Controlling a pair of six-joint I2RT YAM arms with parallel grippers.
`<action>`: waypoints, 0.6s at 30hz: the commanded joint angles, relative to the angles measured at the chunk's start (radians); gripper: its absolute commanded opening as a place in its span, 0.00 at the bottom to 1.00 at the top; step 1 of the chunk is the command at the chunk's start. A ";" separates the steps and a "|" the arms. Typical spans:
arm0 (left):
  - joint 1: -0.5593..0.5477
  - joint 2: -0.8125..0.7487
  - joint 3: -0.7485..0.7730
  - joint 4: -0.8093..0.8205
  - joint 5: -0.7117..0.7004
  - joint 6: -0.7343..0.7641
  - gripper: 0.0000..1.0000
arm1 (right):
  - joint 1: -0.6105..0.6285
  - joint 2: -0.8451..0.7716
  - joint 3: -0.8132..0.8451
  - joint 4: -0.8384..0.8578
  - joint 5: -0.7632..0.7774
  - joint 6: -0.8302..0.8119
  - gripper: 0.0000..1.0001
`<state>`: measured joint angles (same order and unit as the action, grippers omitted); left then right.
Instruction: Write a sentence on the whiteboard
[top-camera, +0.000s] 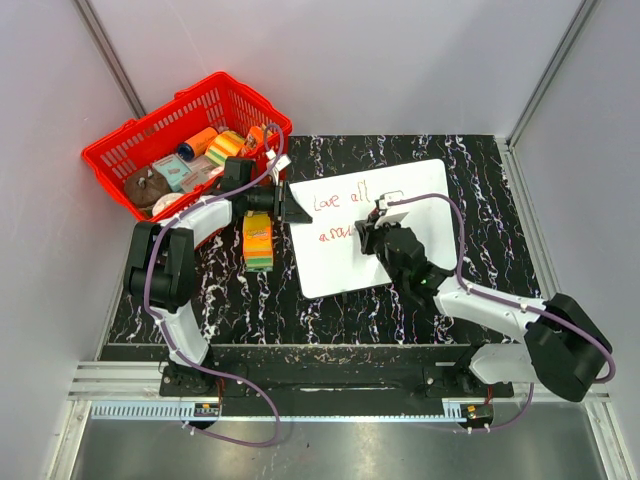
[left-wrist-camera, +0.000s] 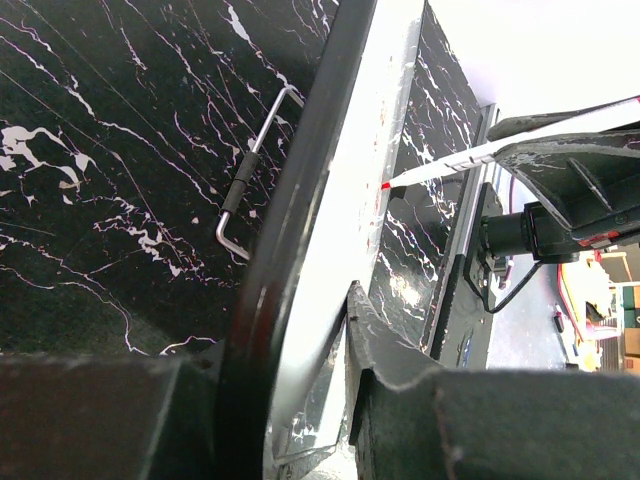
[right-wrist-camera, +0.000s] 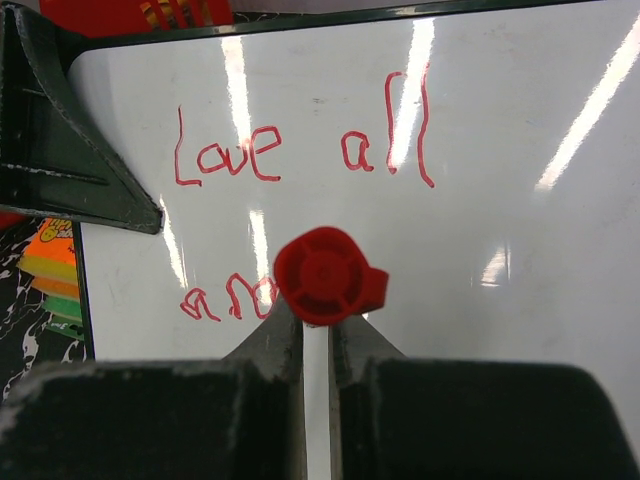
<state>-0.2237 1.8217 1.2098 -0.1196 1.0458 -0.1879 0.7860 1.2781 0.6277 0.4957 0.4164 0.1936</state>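
The whiteboard (top-camera: 400, 250) is held up over the black marbled table, tilted a little. The sentence (top-camera: 338, 197) is in red marker: "Love all" (right-wrist-camera: 255, 152) on top, and a second line (right-wrist-camera: 222, 300) starts below it. My right gripper (top-camera: 380, 215) (right-wrist-camera: 317, 335) is shut on a slim white pen with a red cap (right-wrist-camera: 325, 275), held over the second line. From the side, the pen (left-wrist-camera: 470, 155) has its red tip on the board. My left gripper (top-camera: 287, 205) (left-wrist-camera: 300, 345) is shut on the whiteboard's left edge (left-wrist-camera: 335, 230), and one of its fingers (right-wrist-camera: 60, 150) shows there.
A red basket (top-camera: 130, 150) holding several items stands at the back left. An orange, yellow and green box (top-camera: 258, 242) (right-wrist-camera: 55, 270) sits just left of the board, under my left arm. A small metal bracket (left-wrist-camera: 250, 180) lies on the table. Grey walls close in three sides.
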 joint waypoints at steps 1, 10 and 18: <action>-0.019 0.041 0.008 0.081 -0.375 0.306 0.00 | -0.008 -0.020 -0.026 -0.063 0.008 0.004 0.00; -0.022 0.041 0.010 0.078 -0.380 0.308 0.00 | -0.008 -0.062 -0.007 -0.057 0.048 -0.029 0.00; -0.022 0.042 0.008 0.080 -0.383 0.309 0.00 | -0.010 -0.103 0.033 0.010 0.018 -0.043 0.00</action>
<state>-0.2283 1.8217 1.2118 -0.1184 1.0424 -0.1871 0.7860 1.2095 0.6109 0.4480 0.4263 0.1753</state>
